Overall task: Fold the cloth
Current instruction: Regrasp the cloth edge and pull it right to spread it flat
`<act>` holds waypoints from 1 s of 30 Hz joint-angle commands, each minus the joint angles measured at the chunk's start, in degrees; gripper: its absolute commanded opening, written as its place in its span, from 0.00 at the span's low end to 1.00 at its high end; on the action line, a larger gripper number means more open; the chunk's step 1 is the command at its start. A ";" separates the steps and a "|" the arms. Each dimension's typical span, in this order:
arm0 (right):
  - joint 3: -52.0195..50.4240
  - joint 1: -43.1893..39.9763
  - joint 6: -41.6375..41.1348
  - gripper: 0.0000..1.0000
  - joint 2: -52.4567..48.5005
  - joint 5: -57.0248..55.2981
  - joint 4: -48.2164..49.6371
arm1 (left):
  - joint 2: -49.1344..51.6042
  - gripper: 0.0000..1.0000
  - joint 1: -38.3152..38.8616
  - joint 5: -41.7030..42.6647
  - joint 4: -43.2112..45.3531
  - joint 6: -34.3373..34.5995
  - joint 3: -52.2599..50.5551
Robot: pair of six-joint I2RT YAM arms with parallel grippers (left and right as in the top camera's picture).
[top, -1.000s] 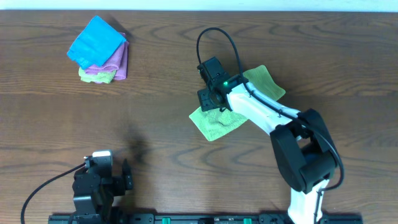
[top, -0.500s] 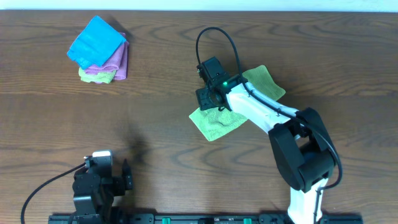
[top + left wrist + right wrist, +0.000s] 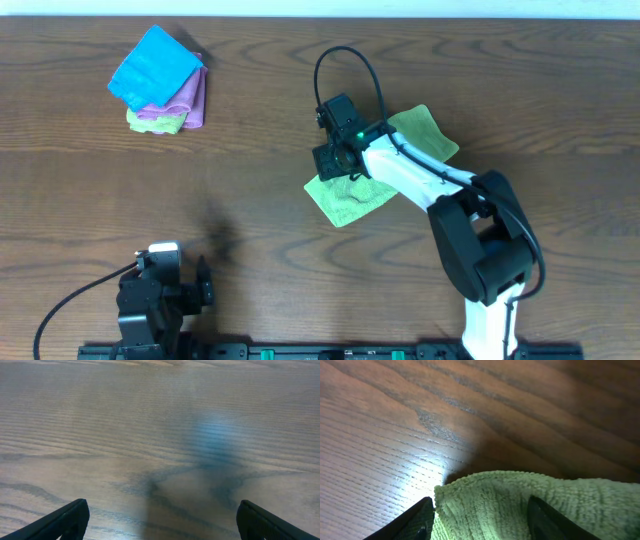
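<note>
Cloth: the green cloth (image 3: 345, 198) is lying flat just right of the table's middle, with the right arm crossing over it
Right gripper: the right gripper (image 3: 479, 517) is sitting low at the cloth's left corner, its fingers (image 3: 420, 517) spread on either side of the fluffy edge and pinching nothing yet, apparently lining up for a corner grab
Left gripper: the left gripper (image 3: 160, 522) is hanging over the bare wooden table (image 3: 150, 420) at the front left, its fingers wide apart and empty, probably keeping clear
Stack: the folded cloths (image 3: 160, 85), blue on top, are waiting at the far left, well apart
Risk: I'm judging that the corner could slip out as the fingers come together
</note>
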State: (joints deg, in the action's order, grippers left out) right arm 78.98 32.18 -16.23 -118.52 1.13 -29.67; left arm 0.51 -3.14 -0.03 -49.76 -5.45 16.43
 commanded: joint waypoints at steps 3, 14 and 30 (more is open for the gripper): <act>-0.02 0.59 0.44 0.57 -0.66 1.25 0.37 | -0.31 0.95 0.28 -0.15 -1.05 -0.76 -0.33; 0.26 0.70 0.44 0.01 -0.44 0.11 1.81 | -0.31 0.95 0.26 -0.15 -1.05 -0.76 -0.33; 2.03 0.90 -4.09 0.01 12.61 -11.89 -17.57 | -0.31 0.95 0.26 -0.15 -1.05 -0.76 -0.33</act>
State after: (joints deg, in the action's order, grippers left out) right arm 80.53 32.23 -17.45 -107.46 -7.03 -45.52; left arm 0.51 -3.14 -0.03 -49.76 -5.45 16.43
